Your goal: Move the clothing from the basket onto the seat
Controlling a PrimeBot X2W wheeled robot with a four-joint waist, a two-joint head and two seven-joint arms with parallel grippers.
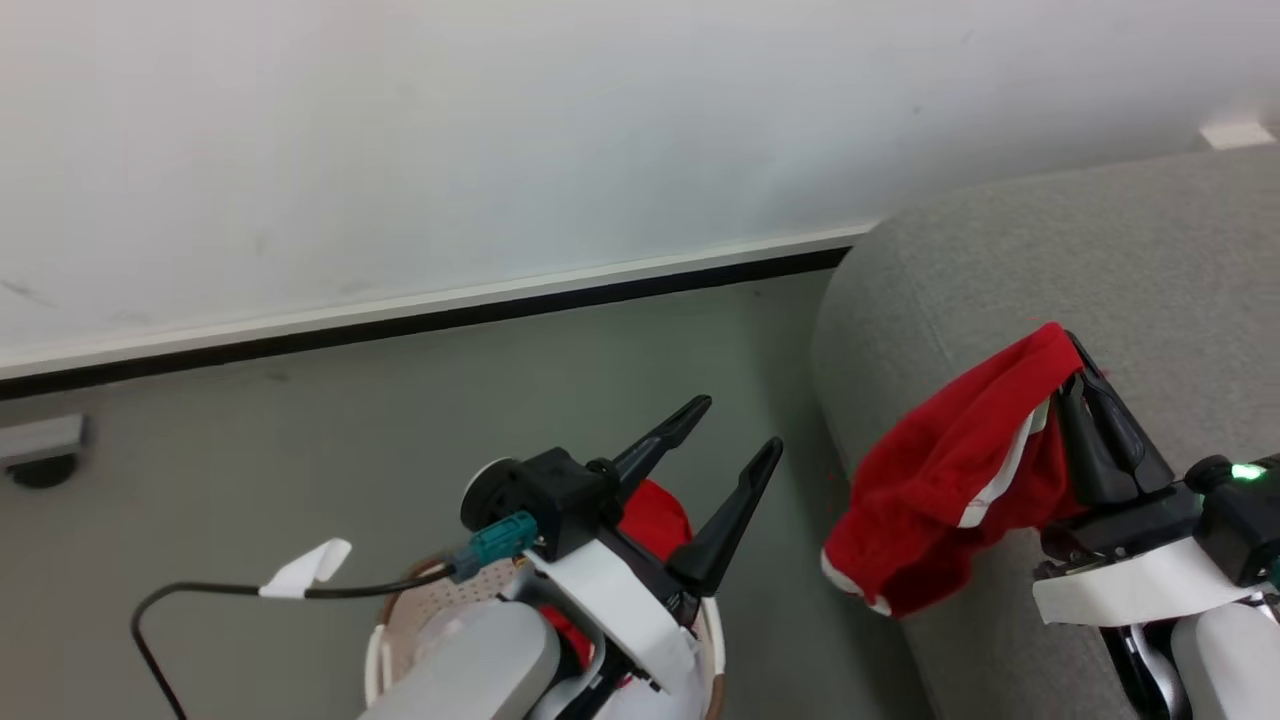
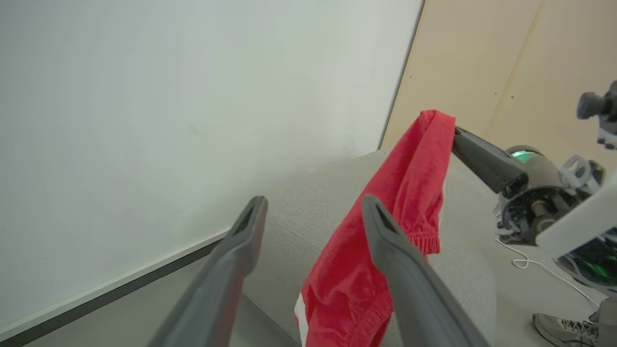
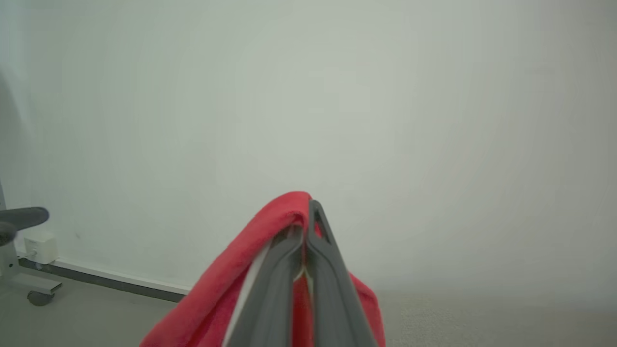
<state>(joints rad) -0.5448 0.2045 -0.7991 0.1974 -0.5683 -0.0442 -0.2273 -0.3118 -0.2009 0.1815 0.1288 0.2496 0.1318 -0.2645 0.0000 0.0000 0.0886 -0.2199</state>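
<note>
My right gripper [image 1: 1075,355] is shut on a red garment with white trim [image 1: 940,470], which hangs from the fingertips over the rounded left edge of the grey seat [image 1: 1130,260]. In the left wrist view the same red clothing [image 2: 409,193] drapes in front of the seat [image 2: 308,207], held by the right gripper [image 2: 458,135]. The right wrist view has the fingers [image 3: 289,270] pressed together with red cloth [image 3: 226,289] folded over them. My left gripper [image 1: 740,430] stands open and empty above the cream basket [image 1: 400,620], where more red clothing [image 1: 655,520] lies partly hidden behind the arm.
A white wall with a dark baseboard [image 1: 420,320] runs behind the grey-green floor. A black cable with a white tag [image 1: 305,570] trails left of the basket. A shoe [image 2: 564,327] and a white cord [image 2: 530,265] lie on the floor beyond the seat. A wheeled stand [image 3: 29,284] is at the left.
</note>
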